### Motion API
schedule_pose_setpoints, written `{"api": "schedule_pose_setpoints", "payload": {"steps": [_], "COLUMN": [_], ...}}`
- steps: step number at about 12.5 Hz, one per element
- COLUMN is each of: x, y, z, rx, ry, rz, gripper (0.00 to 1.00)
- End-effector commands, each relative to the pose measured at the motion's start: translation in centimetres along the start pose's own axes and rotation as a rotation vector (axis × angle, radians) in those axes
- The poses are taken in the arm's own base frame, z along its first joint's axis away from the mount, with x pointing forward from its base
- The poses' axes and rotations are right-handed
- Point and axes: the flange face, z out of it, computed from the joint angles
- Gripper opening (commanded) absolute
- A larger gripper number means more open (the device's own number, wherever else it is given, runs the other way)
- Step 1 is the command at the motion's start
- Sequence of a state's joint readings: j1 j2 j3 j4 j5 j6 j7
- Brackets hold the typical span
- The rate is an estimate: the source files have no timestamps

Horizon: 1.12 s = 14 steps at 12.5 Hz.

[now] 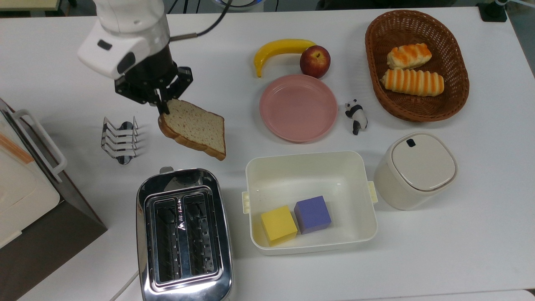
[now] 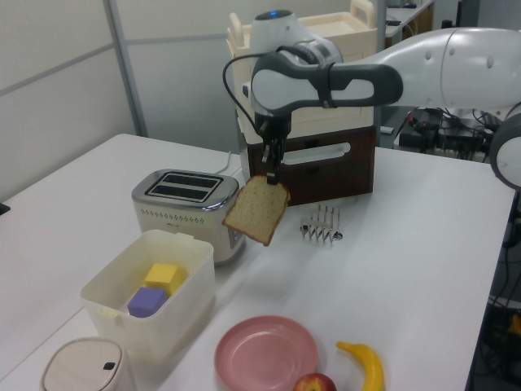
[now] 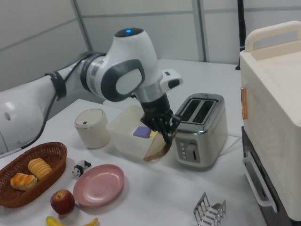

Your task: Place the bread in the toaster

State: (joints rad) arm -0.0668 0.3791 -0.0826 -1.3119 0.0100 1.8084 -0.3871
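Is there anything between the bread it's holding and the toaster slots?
Nothing visible. The bread hangs from the gripper in open air beside the toaster, whose two slots are empty. The toast rack stands off to the top view's left.

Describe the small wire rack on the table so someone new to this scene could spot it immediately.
Start at the shiny chrome two-slot toaster near the top view's bottom edge and look just above its upper-left corner. There stands a small silver wire toast rack, empty, beside the large cream and brown cabinet. It alone is bare wire loops; its neighbours are solid-bodied.
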Motion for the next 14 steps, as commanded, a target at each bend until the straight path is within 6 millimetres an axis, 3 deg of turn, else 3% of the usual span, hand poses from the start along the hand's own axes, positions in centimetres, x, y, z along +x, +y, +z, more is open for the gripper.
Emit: {"api": "schedule_pose_setpoints", "payload": {"steps": [1, 5, 14], "x": [-0.8, -0.4, 0.8], "y": [0.1, 1.1, 4.1], "z": [-4.2, -8.5, -11.4], "rx": [-0.051, -0.131, -0.226], "ry": [0.025, 0.111, 0.375], "rz": [-0.003, -0.002, 0.139], "gripper": [0.00, 0.00, 0.00]}}
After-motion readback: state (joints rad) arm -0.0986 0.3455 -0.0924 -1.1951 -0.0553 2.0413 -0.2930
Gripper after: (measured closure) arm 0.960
